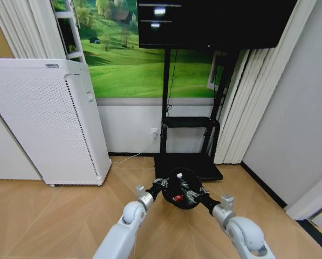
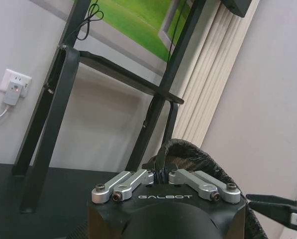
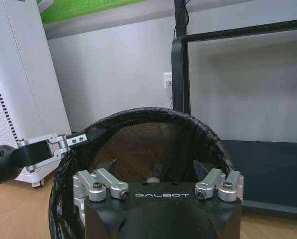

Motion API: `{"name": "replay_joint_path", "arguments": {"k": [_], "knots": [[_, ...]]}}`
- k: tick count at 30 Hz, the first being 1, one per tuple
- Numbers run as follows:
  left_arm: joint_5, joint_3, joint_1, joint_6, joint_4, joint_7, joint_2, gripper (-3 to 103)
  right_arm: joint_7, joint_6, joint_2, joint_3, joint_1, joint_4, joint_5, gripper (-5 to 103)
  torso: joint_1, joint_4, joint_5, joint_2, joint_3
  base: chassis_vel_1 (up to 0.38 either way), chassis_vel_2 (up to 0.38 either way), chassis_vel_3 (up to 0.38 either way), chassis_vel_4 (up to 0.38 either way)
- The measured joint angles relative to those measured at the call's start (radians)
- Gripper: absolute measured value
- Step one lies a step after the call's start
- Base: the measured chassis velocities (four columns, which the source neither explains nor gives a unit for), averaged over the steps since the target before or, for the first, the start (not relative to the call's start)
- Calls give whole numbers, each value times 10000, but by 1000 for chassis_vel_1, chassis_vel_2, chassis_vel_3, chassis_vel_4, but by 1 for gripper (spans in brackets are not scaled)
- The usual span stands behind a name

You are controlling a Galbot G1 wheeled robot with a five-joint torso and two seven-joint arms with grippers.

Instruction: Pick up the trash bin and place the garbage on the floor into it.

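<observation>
here the floor [image 1: 53, 216], tan herringbone parquet, spreads across the lower part of the head view, with a tall white perforated appliance [image 1: 47, 121] standing on it at the robot's left against the wall and a black tv stand [image 1: 189, 129] straight ahead, its flat base just behind the bin. the trash bin [image 1: 182, 186], a small black mesh basket, sits low between the two arms, in front of the stand's base, and whether it rests on the parquet or hangs just above it cannot be told. the left gripper [image 1: 162, 184] meets the bin's rim on the robot's left side, its fingers pressed together on the rim edge in the left wrist view [image 2: 160, 174]. the right gripper [image 1: 199, 193] is at the opposite side of the rim, its fingers opening, the mesh wall [image 3: 153, 149] rising right before it. inside the bin lies the garbage [image 1: 178, 197], a small red piece with pale bits beside it.
</observation>
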Motion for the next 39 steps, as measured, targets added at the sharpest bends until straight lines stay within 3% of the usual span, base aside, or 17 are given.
{"name": "replay_joint_path", "arguments": {"k": [6,12,15,16,19,26,39], "knots": [[126,-214,262,-3,-295,34,104,7,777,17,-27,622,155,369,693,100,-1,-2,-1,0,0,0,0,0,0],[543,-1217,846,-175,-718,101,430,7,1761,252,-224,1681,247,220,813,100,0,-2,-4,0,0,0,0,0,0],[941,-2461,1440,-351,-1268,298,784,7,2462,532,-197,2044,314,-507,0,100,-1,2,-2,0,-1,0,0,0,0],[941,-2461,1440,-351,-1268,298,784,7,2462,532,-197,2044,314,-507,0,100,-1,2,-2,0,-1,0,0,0,0],[1237,-3502,2104,-573,-1841,509,997,7,3022,1364,3,1963,531,-1765,-1282,100,-1,4,2,0,0,0,0,0,0],[1295,-4183,2839,-703,-2417,921,1198,7,2838,1350,181,1870,645,-2356,-1270,100,-1,0,-2,0,-1,0,0,0,0],[1291,-4246,2903,-732,-2523,1065,1185,7,2283,1151,123,1865,521,-2246,-766,100,-1,-3,0,0,0,-73,-68,69,67]]}}
